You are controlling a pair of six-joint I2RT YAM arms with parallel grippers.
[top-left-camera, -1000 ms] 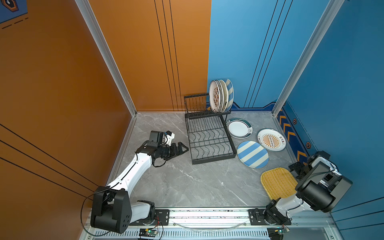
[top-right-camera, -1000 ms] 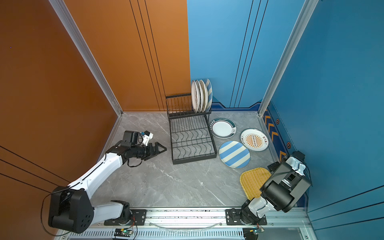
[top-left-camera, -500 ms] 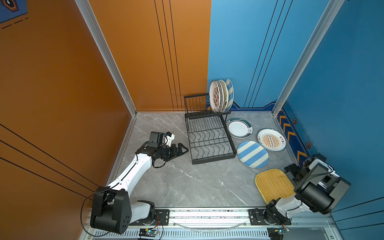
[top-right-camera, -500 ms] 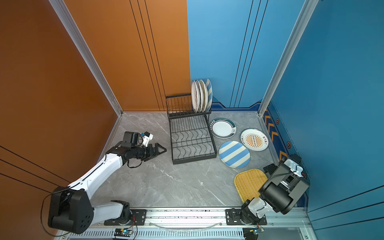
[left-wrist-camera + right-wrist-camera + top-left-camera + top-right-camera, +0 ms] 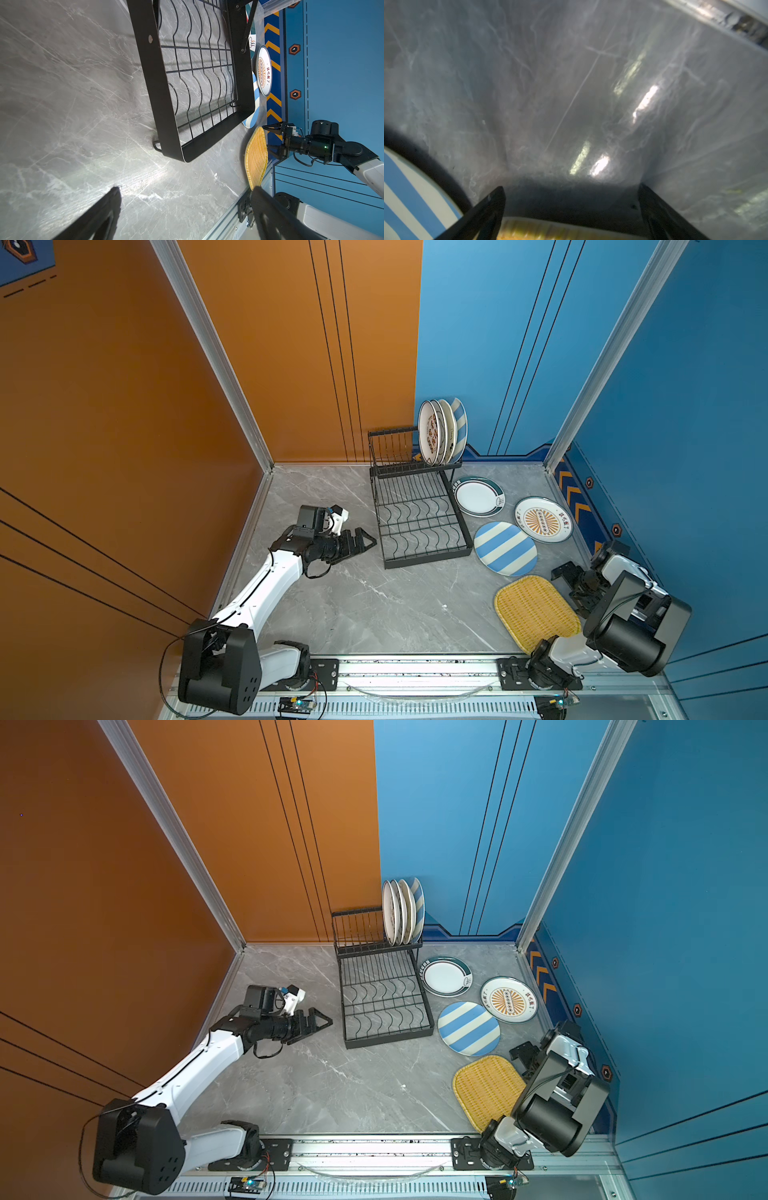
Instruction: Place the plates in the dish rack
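Holding my right gripper (image 5: 571, 592) wide open and empty, just beside the yellow woven plate (image 5: 536, 610) on the table (image 5: 353, 605); my left gripper (image 5: 360, 542) gapes wide near the dish rack (image 5: 419, 531). Its upper tier holds four plates (image 5: 440, 431); three more plates (image 5: 505, 547) lie flat alongside.

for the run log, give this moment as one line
rack: four plates standing; table: three round plates, woven plate; left gripper: open, empty; right gripper: open by woven plate
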